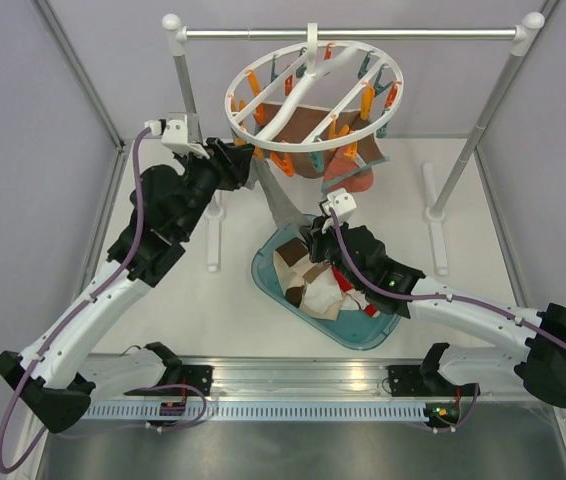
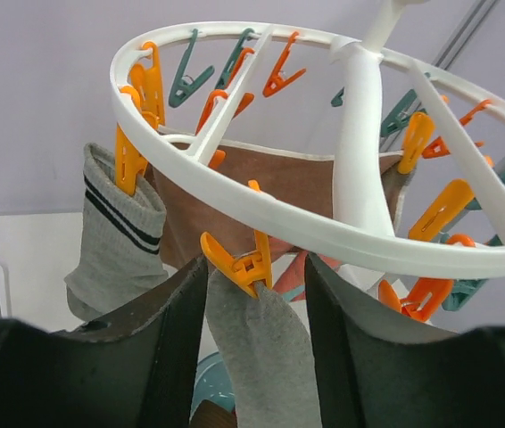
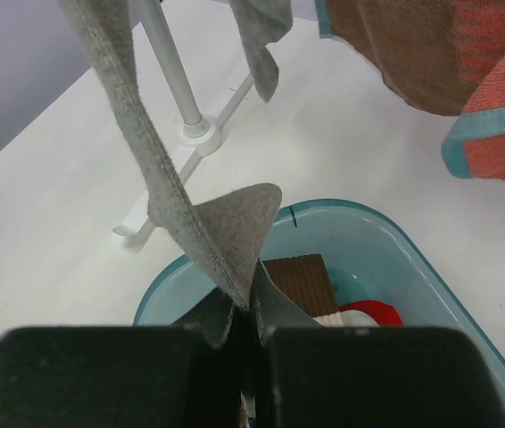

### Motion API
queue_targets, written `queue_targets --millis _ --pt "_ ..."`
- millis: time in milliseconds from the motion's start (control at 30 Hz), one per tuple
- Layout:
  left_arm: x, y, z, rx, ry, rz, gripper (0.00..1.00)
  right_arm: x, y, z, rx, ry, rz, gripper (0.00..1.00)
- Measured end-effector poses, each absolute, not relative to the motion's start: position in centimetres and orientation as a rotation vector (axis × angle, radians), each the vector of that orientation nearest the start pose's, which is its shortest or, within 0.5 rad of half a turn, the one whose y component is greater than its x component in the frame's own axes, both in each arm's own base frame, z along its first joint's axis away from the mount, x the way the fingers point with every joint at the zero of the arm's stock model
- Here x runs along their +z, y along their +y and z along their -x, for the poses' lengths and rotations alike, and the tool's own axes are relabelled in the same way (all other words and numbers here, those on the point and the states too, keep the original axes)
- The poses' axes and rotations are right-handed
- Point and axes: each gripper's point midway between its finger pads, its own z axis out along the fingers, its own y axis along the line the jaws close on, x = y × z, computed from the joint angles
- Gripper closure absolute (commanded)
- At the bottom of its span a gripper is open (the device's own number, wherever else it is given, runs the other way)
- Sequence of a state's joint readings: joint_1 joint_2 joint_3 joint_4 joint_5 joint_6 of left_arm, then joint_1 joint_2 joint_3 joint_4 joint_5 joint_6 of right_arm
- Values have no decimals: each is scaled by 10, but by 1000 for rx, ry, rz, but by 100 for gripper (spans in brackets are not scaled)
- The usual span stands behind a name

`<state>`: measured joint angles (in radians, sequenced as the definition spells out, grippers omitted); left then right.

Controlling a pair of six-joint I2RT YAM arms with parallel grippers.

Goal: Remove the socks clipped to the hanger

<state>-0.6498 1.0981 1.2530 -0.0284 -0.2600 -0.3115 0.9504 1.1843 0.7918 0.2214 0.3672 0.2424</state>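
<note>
White tabletop point(image 1: 233, 300) lay under me, pale walls stood around it, and the metal rail stand point(image 1: 353, 33) crossed the far side with the hanger point(image 2: 279, 221) hooked at the middle of its bar. My left gripper point(image 2: 257, 267) was raised to the near rim of that ring, jaws about half open and gripping nothing. Its two dark fingers point(image 2: 159, 343) stood one on each side of an orange clip point(image 2: 235, 260); whether they touched it I could not tell. That clip pinched the top of a grey sock point(image 2: 266, 352), which ran down from the rim toward my other arm. My right gripper point(image 3: 245, 303) was clenched on the lower end of the same sock. The fabric was drawn into a taut, slanted band between the clip and my closed fingertips, with a loose flap folded over just above them. Seen from overhead, the right gripper sat low over the far edge of a teal bin point(image 3: 413, 267) on the table. Inside the bin lay loose socks point(image 1: 308, 290), beige and brown with a bit of red among them. Left of the pinched clip, a striped sock point(image 2: 114, 241), grey with two dark bands, hung from another orange clip on the rim. A brown cloth point(image 2: 279, 192) and a coral cloth point(image 3: 493, 116) hung from the ring beyond it.
</note>
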Motion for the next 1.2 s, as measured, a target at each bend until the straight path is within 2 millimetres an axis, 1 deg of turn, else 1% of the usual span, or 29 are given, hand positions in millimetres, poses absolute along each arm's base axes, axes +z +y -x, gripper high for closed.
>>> queue_targets --millis 67,167,233,300,367,467,533,633,933,1067,1200 --pt "443 -201 -316 -619 1461 -25 40 238 295 -276 555 1730 350 99" --pt "449 -197 -309 -637 1445 -19 37 237 295 -276 553 1733 351 99" --pt "450 -198 -307 -648 1443 -20 38 237 295 -276 553 1734 351 99" --pt "447 -200 -307 -655 1455 -22 41 237 295 -276 554 1734 351 99" --pt "439 -202 -308 -656 1475 -22 43 237 295 -276 554 1734 351 99" --pt "425 -206 -311 -658 1509 -21 44 237 295 -276 555 1735 350 99" --pt "417 -210 -312 -661 1530 -26 43 236 296 -277 555 1739 350 99" --pt "412 -218 -311 -669 1544 -41 37 233 297 -277 554 1747 354 99" --pt "396 -243 -310 -685 1587 -85 36 225 301 -279 552 1767 359 99" --pt "396 -243 -318 -646 1589 -59 36 225 302 -278 559 1766 363 99" --pt "405 -233 -327 -581 1568 -13 36 225 303 -278 560 1766 364 99"
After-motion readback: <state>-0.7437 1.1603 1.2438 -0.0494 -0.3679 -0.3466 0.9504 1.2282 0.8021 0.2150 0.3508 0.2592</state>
